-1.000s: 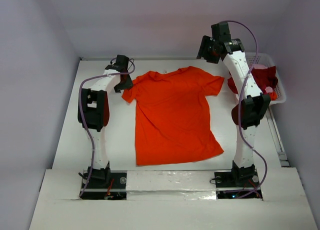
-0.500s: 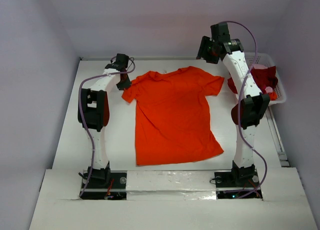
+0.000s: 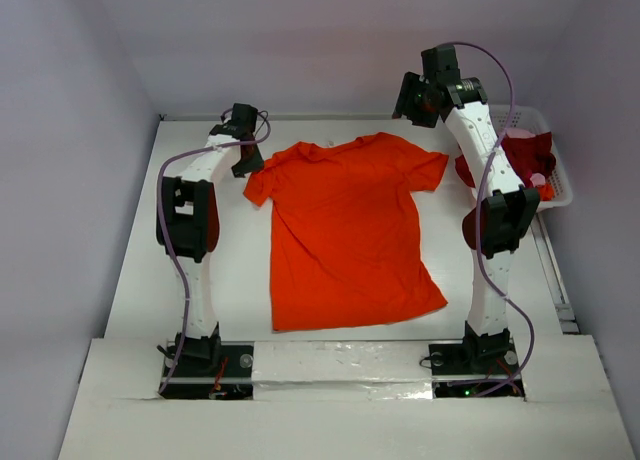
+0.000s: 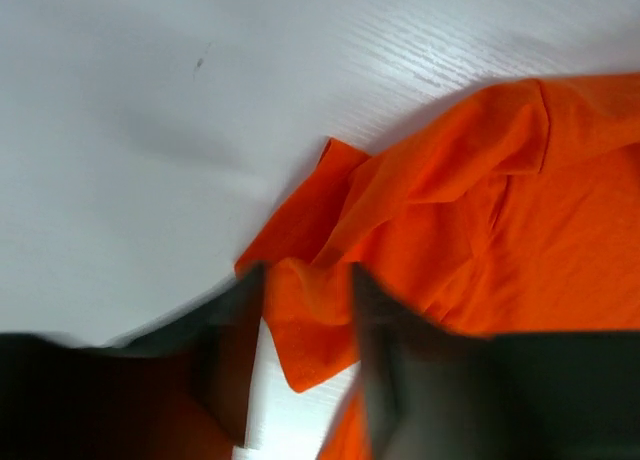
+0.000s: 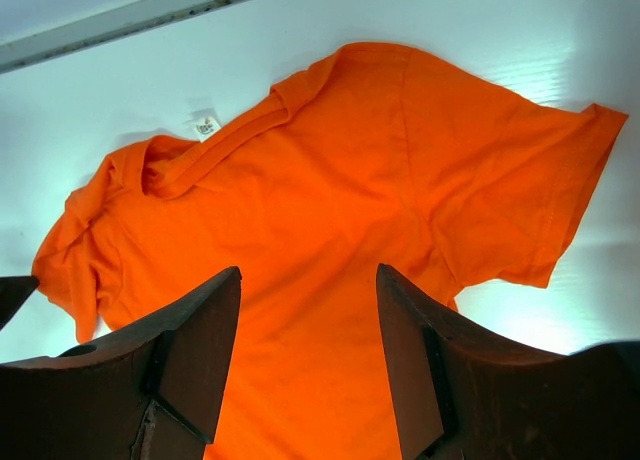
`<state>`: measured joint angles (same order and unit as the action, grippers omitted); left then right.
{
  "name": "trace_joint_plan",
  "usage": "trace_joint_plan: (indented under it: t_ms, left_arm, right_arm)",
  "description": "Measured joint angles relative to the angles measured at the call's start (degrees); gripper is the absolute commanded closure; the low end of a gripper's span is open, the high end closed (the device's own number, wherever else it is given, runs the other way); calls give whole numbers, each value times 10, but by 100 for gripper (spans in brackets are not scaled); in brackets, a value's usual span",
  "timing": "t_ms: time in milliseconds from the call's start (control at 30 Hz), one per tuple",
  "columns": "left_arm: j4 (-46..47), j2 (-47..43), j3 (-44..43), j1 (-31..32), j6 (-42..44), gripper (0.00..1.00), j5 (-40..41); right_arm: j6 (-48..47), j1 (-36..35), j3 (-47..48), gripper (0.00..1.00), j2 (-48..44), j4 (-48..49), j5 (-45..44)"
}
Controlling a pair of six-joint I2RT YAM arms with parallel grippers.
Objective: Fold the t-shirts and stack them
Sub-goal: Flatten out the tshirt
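The left claw (image 4: 305,285) has narrowed over the far-left sleeve (image 4: 320,230) of the orange t-shirt (image 3: 345,230), not yet gripping it; the right claw (image 5: 310,280) hangs open, far right.

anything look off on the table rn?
One thing: the orange shirt lies mostly flat, but its sleeve at the left tool is bunched and folded over on itself, while the other sleeve lies flat. Nothing looks spilled or damaged.
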<state>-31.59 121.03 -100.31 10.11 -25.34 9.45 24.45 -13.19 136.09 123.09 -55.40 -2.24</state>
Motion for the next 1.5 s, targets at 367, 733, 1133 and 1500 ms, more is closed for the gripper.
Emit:
trace_joint_plan:
  t_ms: [367,733,1133,1500]
  left_arm:
    - [4,0,2,0,4,43,2]
    - [14,0,10,0,9,61,-1]
    - [14,7,9,0,9,69,-4]
    - [17,28,9,0,9,94,-6]
  right_arm:
    - [0,-3,0,38,0,0,4]
    - [0,-7,0,38,0,0,4]
    - [0,-7,0,38,0,0,4]
    - [0,-7,4,38,0,1,4]
